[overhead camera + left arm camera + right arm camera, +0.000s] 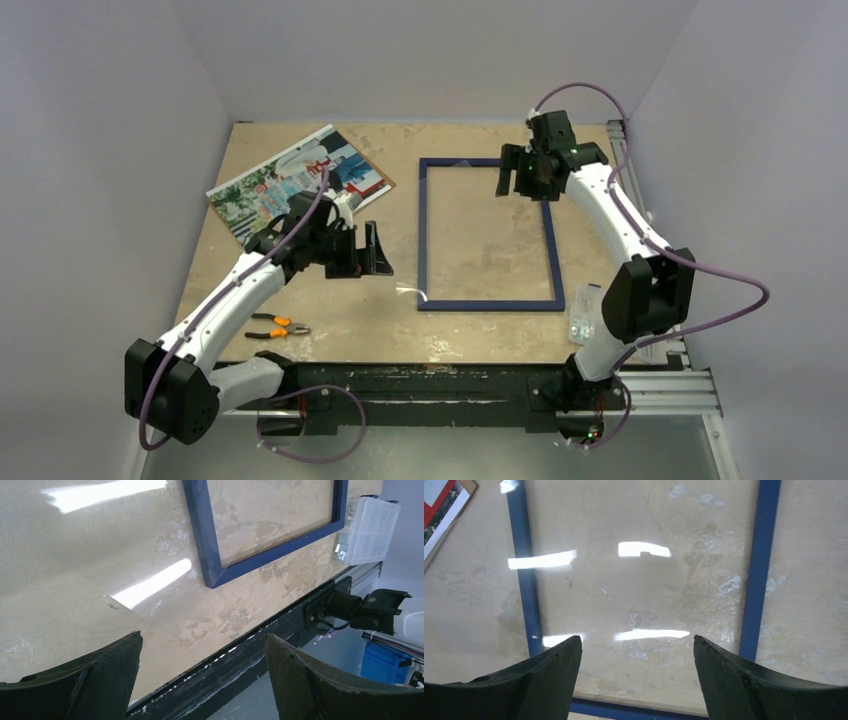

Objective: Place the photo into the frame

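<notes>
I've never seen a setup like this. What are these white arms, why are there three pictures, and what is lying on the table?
Two robot arms are bolted at the table's near edge. One picture looks down from above; the other two come from cameras on each wrist, so the dark shapes at the bottom are fingers. The left gripper and right gripper are both open and hold nothing. On the table lie a blue frame, a photo, pliers and a clear plastic box.

The photo [300, 185] lies on the table [480, 335], left of the frame [424, 230].
</notes>
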`<state>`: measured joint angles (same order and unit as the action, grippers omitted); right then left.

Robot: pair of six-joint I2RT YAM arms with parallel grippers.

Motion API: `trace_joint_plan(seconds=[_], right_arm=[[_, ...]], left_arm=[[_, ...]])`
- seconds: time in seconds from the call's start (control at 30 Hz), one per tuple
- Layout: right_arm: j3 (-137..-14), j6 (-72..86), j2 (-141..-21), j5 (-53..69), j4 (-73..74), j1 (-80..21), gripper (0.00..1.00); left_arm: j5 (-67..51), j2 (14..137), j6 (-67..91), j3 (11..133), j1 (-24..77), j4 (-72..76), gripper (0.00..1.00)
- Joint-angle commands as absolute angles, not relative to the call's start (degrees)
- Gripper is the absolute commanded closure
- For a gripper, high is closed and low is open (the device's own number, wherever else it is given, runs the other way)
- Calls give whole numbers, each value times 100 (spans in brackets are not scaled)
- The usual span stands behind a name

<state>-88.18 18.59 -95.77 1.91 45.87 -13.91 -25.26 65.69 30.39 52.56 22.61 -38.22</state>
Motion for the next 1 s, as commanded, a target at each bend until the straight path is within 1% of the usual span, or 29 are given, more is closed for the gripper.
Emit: trace_joint_plan(seconds=[0.0,0.17,0.3,0.4,0.5,0.63,0.7,0.87,0.9,0.97], right_arm=[[-8812,2022,-8960,-397,4663,-1396,20],[-7854,2174,-8151,55,4036,-1397,21],[-6577,2371,-7344,745,3091,-1393,22],[-5858,2768,-6831,1172,2542,-1396,22],[-5393,3165,-6665,1558,2375,-1397,22],[-4511,3820,-6556,2049,1792,-1397,23],[-4152,4055,-6527,2140,1552,-1393,23],[-3455,4510,-6482,2181,1075,-1383,23],[-3359,4584,-6517,2199,980,-1376,23],[-3213,4686,-6598,2277,760,-1331,23]], left_arm=[[-2311,6534,2953,5074,2303,-3669,10],[-2008,6313,3039,4965,2303,-3655,10],[-1718,5830,3212,4814,2303,-3523,9],[-1469,5520,3371,4669,2303,-3407,9],[-1216,5339,3533,4480,2303,-3338,9],[-1212,5415,3732,4225,2303,-3095,13],[-1363,5546,3865,4055,2303,-2783,19],[-1797,6155,4118,3850,2309,-2000,52],[-1822,6302,4148,3850,2311,-1909,57],[-1813,6577,4178,3870,2312,-1790,60]])
